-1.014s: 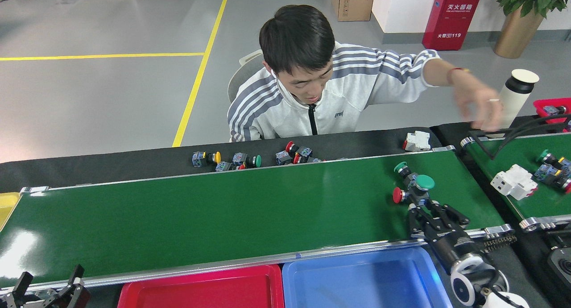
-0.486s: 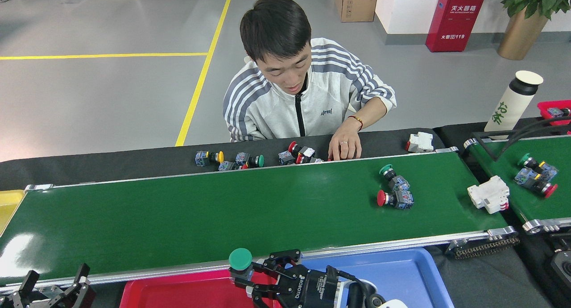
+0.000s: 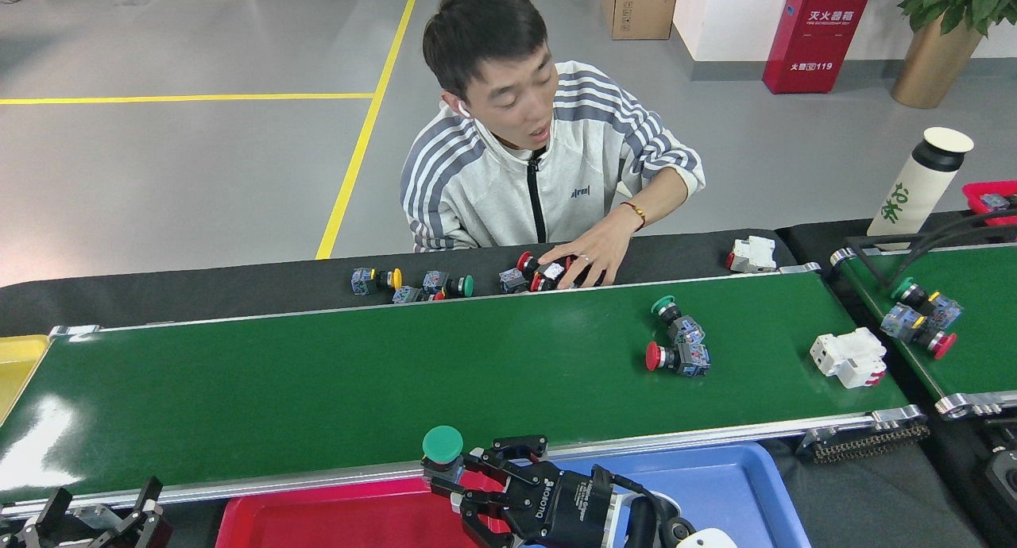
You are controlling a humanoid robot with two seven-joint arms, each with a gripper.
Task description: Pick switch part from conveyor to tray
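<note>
Right gripper: the black multi-finger right gripper [image 3: 465,484] hovers over the near rail of the belt, above the red tray, its fingers clamped on a switch part.
Held switch part: the green mushroom-capped push-button switch part [image 3: 442,445] stands cap-up between the gripper's fingers, at the near edge of the belt and above the tray's far rim.
Left gripper: the black two-finger left gripper [image 3: 99,516] sits low at the bottom left corner, jaws spread apart and holding nothing.
Conveyor: the long glossy dark-green conveyor belt with silver aluminium side rails [image 3: 318,381] spans nearly the whole view.
On the belt: a green-capped switch [image 3: 674,319] and a red-capped switch [image 3: 675,357] lie touching towards the right; a white block-shaped breaker [image 3: 848,357] rests near the right end.
Trays: the red plastic tray [image 3: 334,516] and the blue plastic tray [image 3: 715,484] sit side by side just in front of the belt's near rail.
Person: a person in a grey-and-white striped jacket [image 3: 548,167] sits behind the belt, one hand [image 3: 588,254] resting on a cluster of small switches on the black ledge [image 3: 199,290].
Second belt: a shorter green belt [image 3: 977,326] at the right carries two more switches.
</note>
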